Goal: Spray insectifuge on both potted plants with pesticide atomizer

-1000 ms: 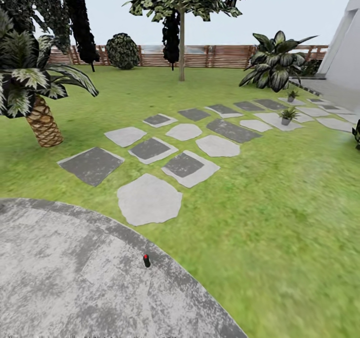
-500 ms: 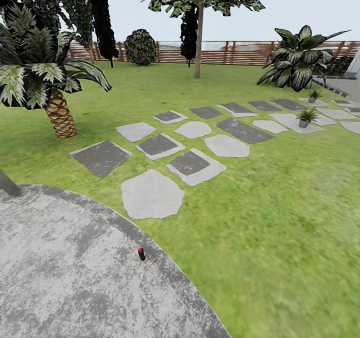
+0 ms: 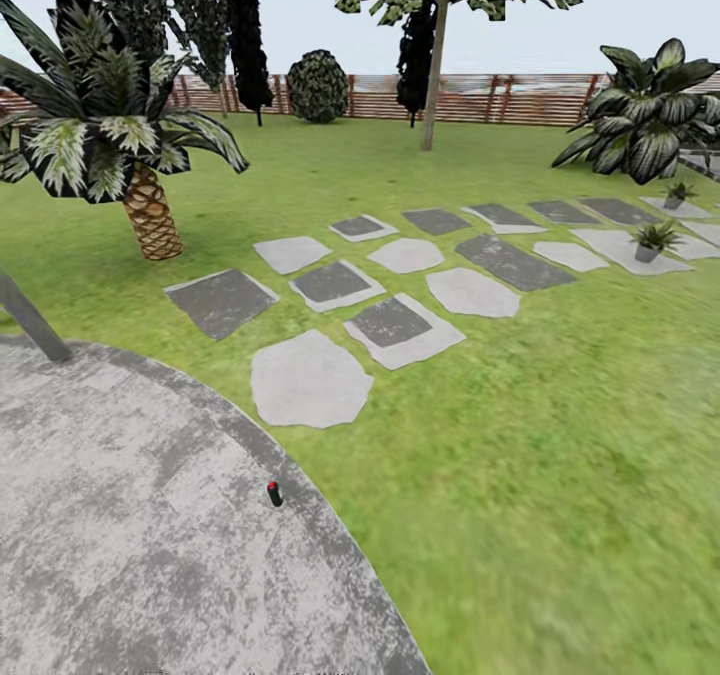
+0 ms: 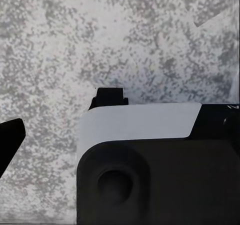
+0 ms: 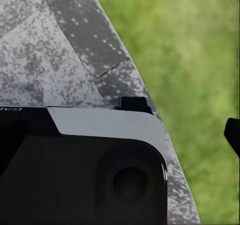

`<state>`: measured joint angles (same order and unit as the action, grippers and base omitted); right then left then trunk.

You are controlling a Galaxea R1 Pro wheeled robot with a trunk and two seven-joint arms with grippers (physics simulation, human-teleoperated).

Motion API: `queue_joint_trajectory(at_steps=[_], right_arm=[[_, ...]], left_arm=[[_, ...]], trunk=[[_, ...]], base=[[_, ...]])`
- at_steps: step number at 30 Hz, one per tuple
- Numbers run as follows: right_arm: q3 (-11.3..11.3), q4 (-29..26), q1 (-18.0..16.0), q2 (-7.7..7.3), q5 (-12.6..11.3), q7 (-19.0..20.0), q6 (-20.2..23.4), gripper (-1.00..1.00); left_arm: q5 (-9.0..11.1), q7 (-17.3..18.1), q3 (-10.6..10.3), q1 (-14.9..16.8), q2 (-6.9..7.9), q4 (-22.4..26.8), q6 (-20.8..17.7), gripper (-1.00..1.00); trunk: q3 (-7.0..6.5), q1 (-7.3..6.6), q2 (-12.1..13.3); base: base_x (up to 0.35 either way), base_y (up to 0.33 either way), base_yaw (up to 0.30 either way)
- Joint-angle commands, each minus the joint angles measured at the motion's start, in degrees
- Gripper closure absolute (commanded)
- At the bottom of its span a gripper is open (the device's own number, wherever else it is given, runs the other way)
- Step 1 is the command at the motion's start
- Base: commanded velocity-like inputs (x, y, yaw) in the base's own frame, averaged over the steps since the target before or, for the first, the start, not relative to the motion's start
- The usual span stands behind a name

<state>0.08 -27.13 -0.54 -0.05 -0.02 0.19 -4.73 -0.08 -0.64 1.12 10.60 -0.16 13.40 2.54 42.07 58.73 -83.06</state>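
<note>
Far right on stones: potted plants [image 3: 657, 240] (head view) | wrist views: paving, lawn | fingers' state unclear

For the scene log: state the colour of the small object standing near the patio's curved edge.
The small object is dark, nearly black, with a red top. The head view shows it best, on the mottled grey patio.

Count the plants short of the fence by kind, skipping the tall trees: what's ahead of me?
Small potted plants: 2
Palm: 1
Large broad-leaf plant: 1
Round dark bush: 1
Total: 5
</note>
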Motion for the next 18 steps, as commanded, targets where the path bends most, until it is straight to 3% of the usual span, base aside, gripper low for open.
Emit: queue_joint_trajectory(at_steps=[1, 18], right_arm=[[0.0, 0.1, 0.0, 0.0, 0.0, 0.0, -0.2, -1.0], [0.0, 0.1, 0.0, -0.01, 0.2, 0.0, -0.2, -1.0]], left_arm=[[0.0, 0.0, 0.1, 0.0, -0.02, 0.0, 0.2, -1.0], [0.0, -0.1, 0.1, 0.0, -0.01, 0.0, 0.2, -1.0]], trunk=[[0.1, -0.01, 0.0], [1.17, -0.01, 0.0]], base=[[0.0, -0.349, 0.2], [0.0, -0.349, 0.2]])
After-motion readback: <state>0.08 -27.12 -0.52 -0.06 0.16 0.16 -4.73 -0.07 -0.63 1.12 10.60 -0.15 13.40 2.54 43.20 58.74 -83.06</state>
